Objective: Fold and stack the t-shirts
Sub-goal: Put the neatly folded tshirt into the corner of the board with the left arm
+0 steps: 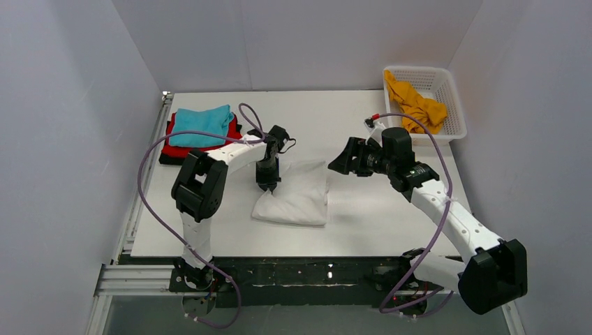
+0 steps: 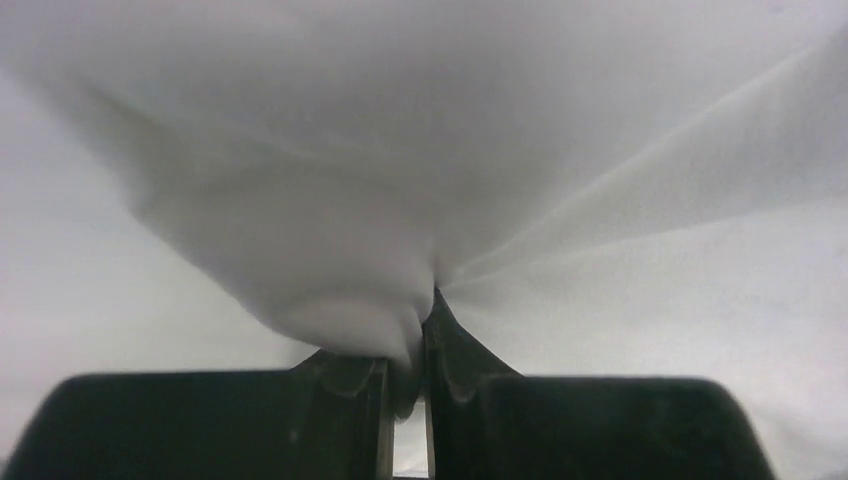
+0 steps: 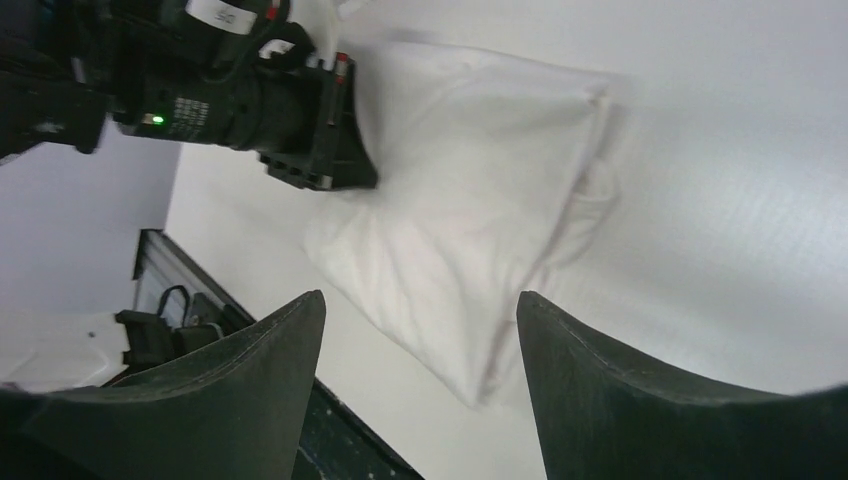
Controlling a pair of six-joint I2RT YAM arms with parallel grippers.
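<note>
pincer of left arm clamped on white t-shirt, right pincer spread apart, hovering beside the shirt

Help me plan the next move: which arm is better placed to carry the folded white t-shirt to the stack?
Left. The left tool is shut on the white t-shirt's edge, and the teal-topped stack lies on its side. The right tool hangs open, holding nothing.

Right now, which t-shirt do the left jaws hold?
The white t-shirt at mid-table; the left jaws are shut on it. The teal t-shirt and red t-shirt lie stacked apart; the orange-yellow t-shirt sits in the basket.
</note>
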